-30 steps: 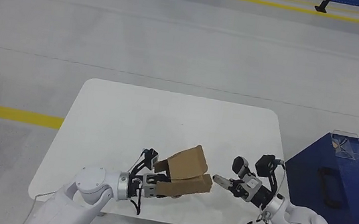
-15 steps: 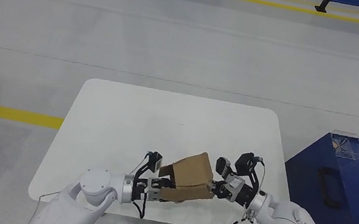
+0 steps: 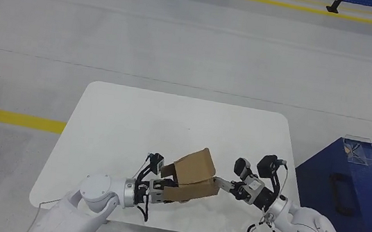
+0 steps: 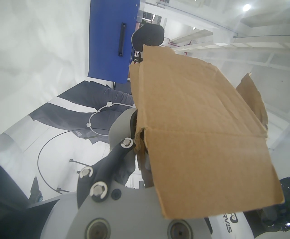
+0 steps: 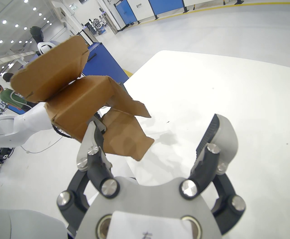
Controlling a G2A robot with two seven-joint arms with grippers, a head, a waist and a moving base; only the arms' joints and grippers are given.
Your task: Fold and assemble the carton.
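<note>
Left claw, top view: the left claw (image 3: 161, 184) is clamped on the near-left end of the carton (image 3: 191, 176) and holds it up above the bench (image 3: 171, 121).
Carton, top view: brown cardboard, partly folded, with one panel tilted upward and a flap reaching toward the right claw. It hangs over the near part of the bench, between the two claws.
Right claw, top view: the right claw (image 3: 225, 188) sits at the carton's right end, its tips right at the flap.
Blue cabinet, top view: the blue cabinet (image 3: 351, 192) stands on the floor beside the bench's right side.
Carton, left wrist view: a wide creased panel of the carton (image 4: 199, 126) lies across the left claw and hides its tips. The blue cabinet (image 4: 108, 40) shows beyond it.
Right claw, right wrist view: the right claw (image 5: 154, 135) grips nothing and its fingers (image 5: 89, 138) stand wide apart. One finger is just beside the carton's lower flap, and whether it touches cannot be told.
Carton, right wrist view: the carton (image 5: 77, 108) is raised off the bench (image 5: 204, 79), flaps spread, with its shadow on the white surface below.
</note>
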